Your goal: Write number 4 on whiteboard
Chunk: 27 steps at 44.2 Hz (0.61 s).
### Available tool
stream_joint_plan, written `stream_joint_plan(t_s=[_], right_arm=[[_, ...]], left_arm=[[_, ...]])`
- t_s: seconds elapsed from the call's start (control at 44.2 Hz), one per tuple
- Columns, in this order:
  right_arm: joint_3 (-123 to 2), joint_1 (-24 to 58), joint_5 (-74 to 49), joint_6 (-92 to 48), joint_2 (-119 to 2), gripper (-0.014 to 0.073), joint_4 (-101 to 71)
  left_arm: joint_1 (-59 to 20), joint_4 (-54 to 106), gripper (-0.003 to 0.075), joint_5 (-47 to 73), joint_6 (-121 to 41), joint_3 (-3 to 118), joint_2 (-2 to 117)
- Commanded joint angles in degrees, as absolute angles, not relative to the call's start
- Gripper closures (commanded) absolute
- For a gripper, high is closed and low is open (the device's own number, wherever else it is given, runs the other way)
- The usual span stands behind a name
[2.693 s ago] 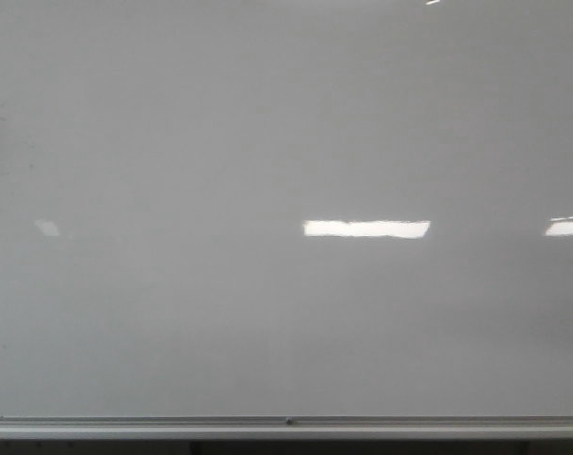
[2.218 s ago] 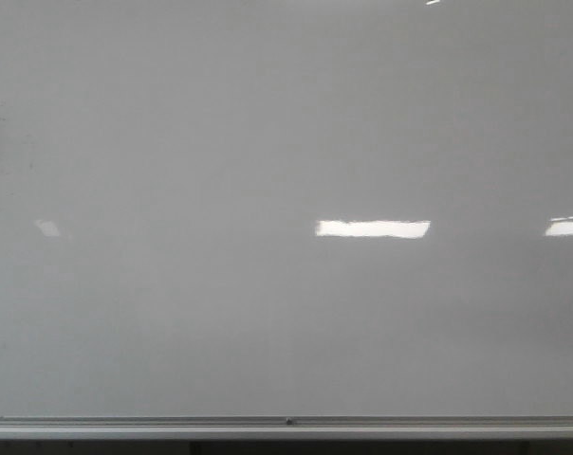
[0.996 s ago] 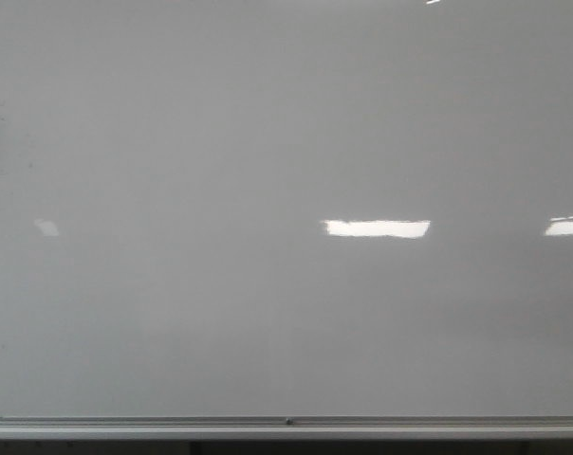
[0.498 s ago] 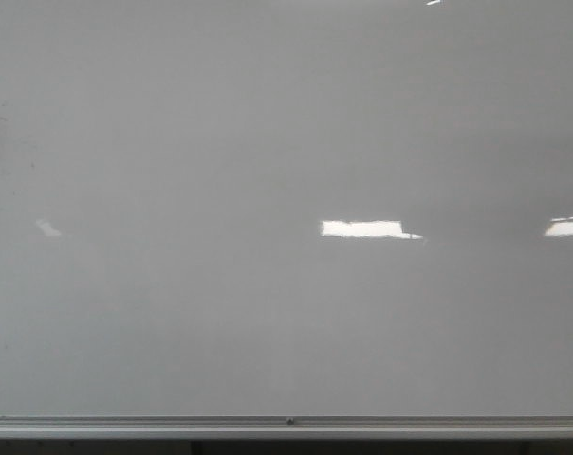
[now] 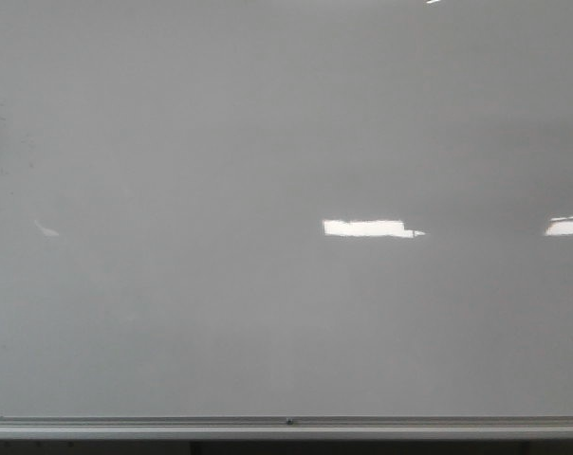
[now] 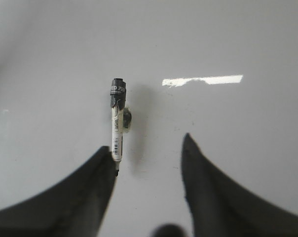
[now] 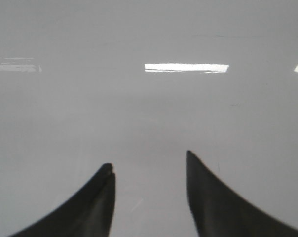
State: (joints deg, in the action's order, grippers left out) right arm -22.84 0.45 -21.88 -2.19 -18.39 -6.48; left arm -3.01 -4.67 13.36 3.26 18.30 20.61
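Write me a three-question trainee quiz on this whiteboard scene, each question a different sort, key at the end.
1. True or false: the number 4 is already drawn on the whiteboard.
2. Multiple choice: the marker appears in which view? A) front B) left wrist C) right wrist
3. Fill in: the right hand is open and holds ____.

Key:
1. False; no marker lines show on the board.
2. B; it is on the whiteboard ahead of the open left hand, not clamped.
3. Nothing.
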Motion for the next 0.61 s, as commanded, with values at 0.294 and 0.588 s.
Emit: stream_joint_plan(t_s=[0.294, 0.588], right_arm=[[-24.96, 0.42, -16.9, -2.42, -19.29, 0.0045, -6.9], [-24.96, 0.42, -16.9, -2.42, -19.29, 0.0045, -6.9]], left_arm=[[-2.79, -8.96, 0.008, 9.27, 3.62, 24.65, 32.42], [1.78, -10.13, 0.008, 7.69, 3.62, 35.89, 57.38]])
